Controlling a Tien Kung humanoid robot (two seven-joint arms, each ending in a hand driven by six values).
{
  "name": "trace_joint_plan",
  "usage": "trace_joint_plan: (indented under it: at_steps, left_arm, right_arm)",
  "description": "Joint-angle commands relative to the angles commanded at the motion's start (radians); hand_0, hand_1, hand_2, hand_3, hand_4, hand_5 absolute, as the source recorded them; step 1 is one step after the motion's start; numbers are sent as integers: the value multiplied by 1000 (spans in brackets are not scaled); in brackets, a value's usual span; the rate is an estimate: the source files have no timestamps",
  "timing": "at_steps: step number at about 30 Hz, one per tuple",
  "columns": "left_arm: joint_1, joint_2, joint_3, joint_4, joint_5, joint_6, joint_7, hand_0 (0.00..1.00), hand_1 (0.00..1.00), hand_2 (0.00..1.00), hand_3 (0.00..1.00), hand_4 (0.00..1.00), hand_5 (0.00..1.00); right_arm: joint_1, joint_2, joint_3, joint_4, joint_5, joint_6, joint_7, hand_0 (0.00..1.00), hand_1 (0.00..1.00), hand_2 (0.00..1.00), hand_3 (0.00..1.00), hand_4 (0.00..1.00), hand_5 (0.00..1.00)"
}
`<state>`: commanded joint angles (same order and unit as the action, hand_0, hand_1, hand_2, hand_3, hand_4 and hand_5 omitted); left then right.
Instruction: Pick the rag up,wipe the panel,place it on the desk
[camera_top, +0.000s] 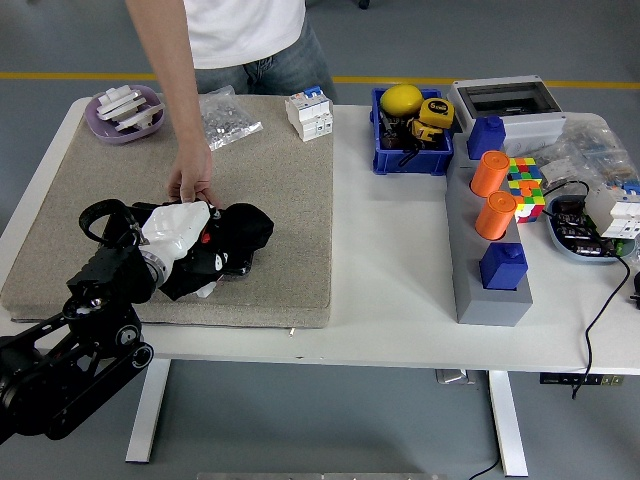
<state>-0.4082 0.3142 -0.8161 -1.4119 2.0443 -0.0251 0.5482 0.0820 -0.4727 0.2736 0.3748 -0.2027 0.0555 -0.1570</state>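
While over the panel (240, 262), left hand (215, 245) clutching rag (245, 228)

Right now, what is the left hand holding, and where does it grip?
The left hand presses a black rag onto the panel; its fingers are buried in the cloth, so the grip point cannot be told. A person's hand steadies the panel's far edge.

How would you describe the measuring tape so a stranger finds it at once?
Look at the blue bin at the far edge of the white table, right of the beige mat. The measuring tape lies in its right half, beside a yellow ball; only the tape is yellow and black.
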Motion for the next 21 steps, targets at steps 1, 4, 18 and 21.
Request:
trace_joint_plan:
  at_steps: [1,4,18,21]
  left_arm:
    - [-2,-4,5,-2,0,0,1,236,266,532,465,126,2]
    - [-6,-12,16,-6,-3,0,3,236,267,532,465,125,2]
    - [4,2,-30,21,12,2,9,238,266,529,465,121,2]
    - [9,8,-47,30,14,4,8,236,265,528,464,121,2]
  right_arm:
    - [0,0,-1,0,1,0,0,762,647,690,731,998,647]
    - [1,0,-2,0,1,0,-1,762,648,690,732,998,647]
    - [2,1,2,2,-2,0,-1,762,649,690,732,998,646]
    - [2,0,3,2,-3,1,-1,763,648,690,732,998,646]
